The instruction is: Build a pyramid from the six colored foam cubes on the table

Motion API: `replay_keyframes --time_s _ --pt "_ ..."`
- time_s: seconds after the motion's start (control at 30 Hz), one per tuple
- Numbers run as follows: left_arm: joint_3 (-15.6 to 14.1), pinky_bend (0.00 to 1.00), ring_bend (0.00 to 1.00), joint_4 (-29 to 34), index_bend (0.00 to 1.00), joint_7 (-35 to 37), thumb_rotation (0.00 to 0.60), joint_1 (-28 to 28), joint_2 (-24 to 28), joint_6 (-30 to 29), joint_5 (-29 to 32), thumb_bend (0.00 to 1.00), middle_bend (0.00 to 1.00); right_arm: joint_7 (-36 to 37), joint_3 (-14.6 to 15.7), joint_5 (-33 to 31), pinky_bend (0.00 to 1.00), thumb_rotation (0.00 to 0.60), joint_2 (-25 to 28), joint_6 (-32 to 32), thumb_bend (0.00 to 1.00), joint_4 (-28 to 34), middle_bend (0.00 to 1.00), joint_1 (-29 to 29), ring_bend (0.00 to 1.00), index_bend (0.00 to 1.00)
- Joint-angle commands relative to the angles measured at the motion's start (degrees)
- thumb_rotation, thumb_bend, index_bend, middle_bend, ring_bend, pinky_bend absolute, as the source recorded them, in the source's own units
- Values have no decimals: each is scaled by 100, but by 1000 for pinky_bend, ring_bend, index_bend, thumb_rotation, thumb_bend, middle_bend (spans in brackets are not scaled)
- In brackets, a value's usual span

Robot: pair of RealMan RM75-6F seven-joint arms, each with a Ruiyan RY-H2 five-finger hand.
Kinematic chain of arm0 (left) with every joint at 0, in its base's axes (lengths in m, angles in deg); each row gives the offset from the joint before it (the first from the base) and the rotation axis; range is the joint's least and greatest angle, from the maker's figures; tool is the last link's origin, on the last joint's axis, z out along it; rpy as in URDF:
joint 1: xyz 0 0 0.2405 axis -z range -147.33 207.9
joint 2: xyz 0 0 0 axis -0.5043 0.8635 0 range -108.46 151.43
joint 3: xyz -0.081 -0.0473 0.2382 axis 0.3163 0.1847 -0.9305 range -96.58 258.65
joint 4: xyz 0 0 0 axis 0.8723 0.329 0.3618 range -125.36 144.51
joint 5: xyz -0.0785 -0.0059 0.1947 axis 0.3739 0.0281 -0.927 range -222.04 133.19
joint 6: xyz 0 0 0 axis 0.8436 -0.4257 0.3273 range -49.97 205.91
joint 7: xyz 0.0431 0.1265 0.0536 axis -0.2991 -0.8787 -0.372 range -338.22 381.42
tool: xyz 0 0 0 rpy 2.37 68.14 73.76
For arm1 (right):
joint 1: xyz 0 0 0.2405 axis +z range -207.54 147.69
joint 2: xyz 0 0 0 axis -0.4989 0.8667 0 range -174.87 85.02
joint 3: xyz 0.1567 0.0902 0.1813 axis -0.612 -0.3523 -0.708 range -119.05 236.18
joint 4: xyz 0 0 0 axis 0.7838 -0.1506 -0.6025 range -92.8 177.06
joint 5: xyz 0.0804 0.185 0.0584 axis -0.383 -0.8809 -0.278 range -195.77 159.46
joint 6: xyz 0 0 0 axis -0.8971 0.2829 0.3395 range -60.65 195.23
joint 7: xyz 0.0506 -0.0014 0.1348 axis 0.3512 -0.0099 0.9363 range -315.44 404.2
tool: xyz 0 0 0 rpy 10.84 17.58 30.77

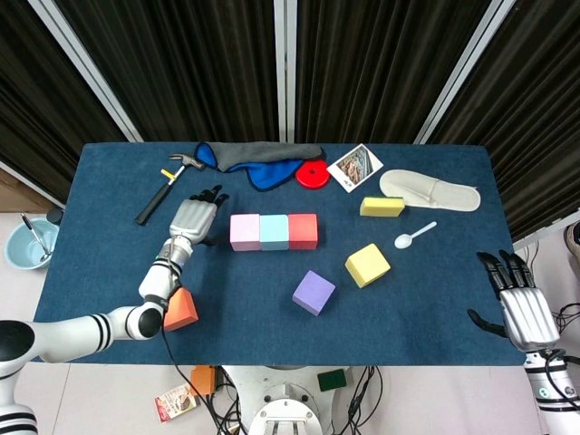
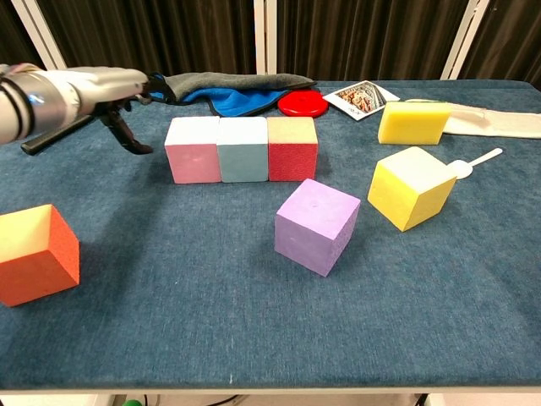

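cube row (image 1: 274, 231) long axis left-right | left robot hand (image 1: 192, 218) apart, empty

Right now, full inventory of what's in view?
pink cube: 1, left end of row
light blue cube: 1, row middle
red cube: 1, right end of row
purple cube: 1, front centre
yellow cube: 1, tilted, right of purple
orange cube: 1, front left
yellow sponge: 1, back right
white spoon: 1
white slipper: 1
red disc: 1
photo card: 1
blue-grey cloth: 1
hammer: 1
bowl: 1, off-table left
left hand: empty, left of the row
right hand: empty, table's right edge
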Motion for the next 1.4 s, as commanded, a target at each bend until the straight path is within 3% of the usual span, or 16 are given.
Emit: replay_keyframes --time_s 0.03,0.27,0.57,0.73,0.83,1.03,1.2,1.4 --pt "-33 222 84 401 116 59 576 -208 322 -300 -109 224 5 62 110 380 26 600 120 -287 198 165 86 282 7 0" --pt "-168 221 86 1129 120 340 583 -629 906 -744 -665 224 20 -358 68 785 27 600 262 -792 199 604 99 807 7 0" --pt "-595 225 106 2457 125 621 575 -1036 1841 -633 -1294 223 55 -763 45 728 26 600 256 -797 199 760 99 872 7 0" --pt "-899 227 110 2934 124 678 478 -1353 2196 -841 -1752 216 62 -681 110 708 27 600 270 -568 199 680 99 737 7 0" --pt "-1175 226 110 3253 124 705 448 -1632 2365 -1026 -2098 205 62 -587 141 691 27 600 257 -430 198 584 99 660 7 0" --pt "-1623 228 110 3678 108 743 375 -2123 2475 -1380 -2798 187 55 -478 152 679 26 600 207 -343 198 455 99 637 7 0" --pt "-1765 227 106 3803 76 791 330 -2306 2493 -1405 -3044 187 31 -437 143 663 25 600 168 -349 199 413 99 667 7 0" --pt "-1798 228 89 3768 43 348 343 -2393 2374 -1378 -2855 187 11 -388 145 623 23 600 144 -347 199 378 98 678 7 0"
